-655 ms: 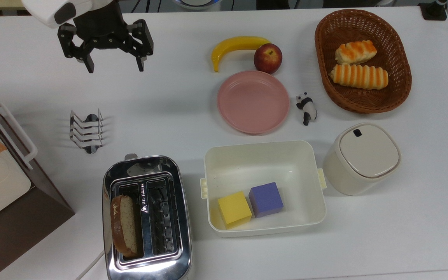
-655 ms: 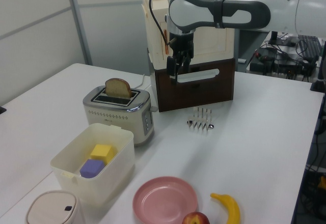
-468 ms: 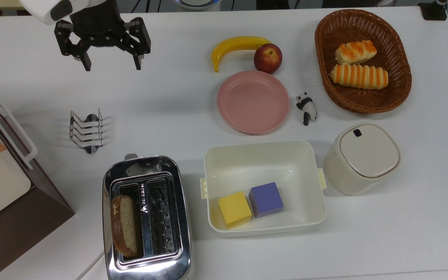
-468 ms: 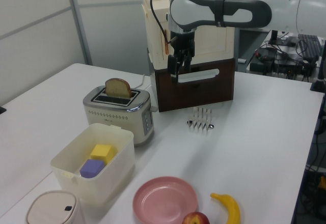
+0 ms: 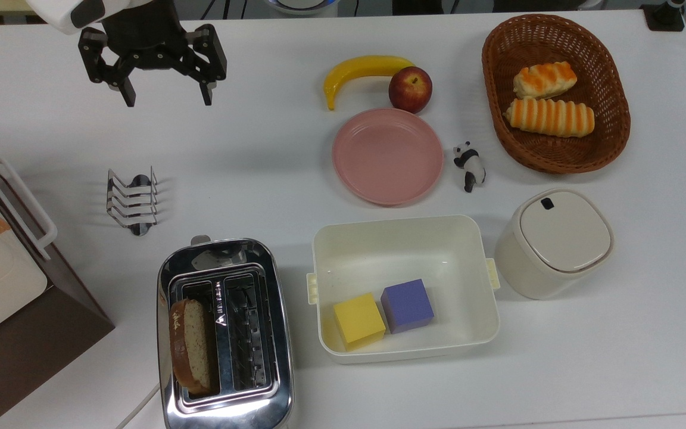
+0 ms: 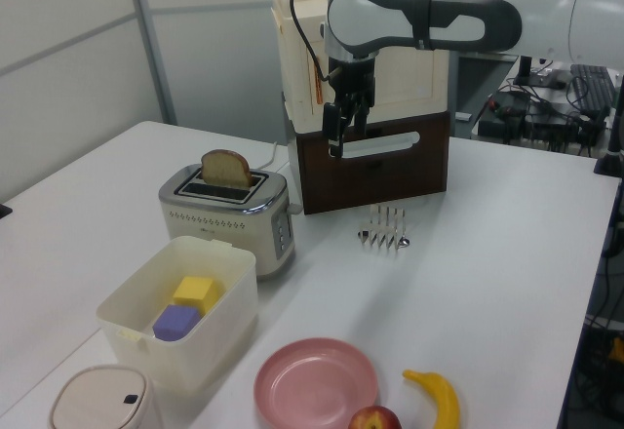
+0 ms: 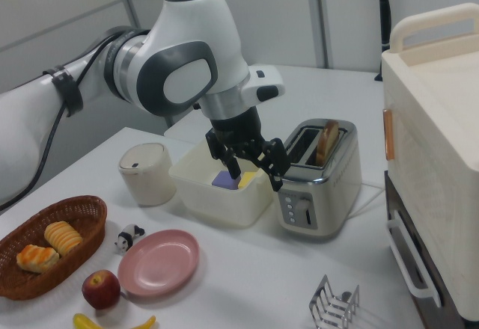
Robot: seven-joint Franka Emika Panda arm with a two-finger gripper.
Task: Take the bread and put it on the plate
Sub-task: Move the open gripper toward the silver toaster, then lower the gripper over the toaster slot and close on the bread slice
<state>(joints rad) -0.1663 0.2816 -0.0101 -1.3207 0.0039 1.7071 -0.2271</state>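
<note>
Above the desk (image 5: 271,179), well apart from the toaster (image 5: 224,333) where the bread (image 5: 190,345) stood in a slot, we kept our gripper (image 5: 161,98) with jaws released, fearing they could strike the metal rim and miss the plate (image 5: 387,156).

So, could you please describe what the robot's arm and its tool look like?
The arm has glossy white rounded shells with dark grey joint covers and a small blue light on top of one joint. A black cable runs along it in the left view. The tool is black, with a blocky body, bolted linkage arms and two slim black fingers.
</note>
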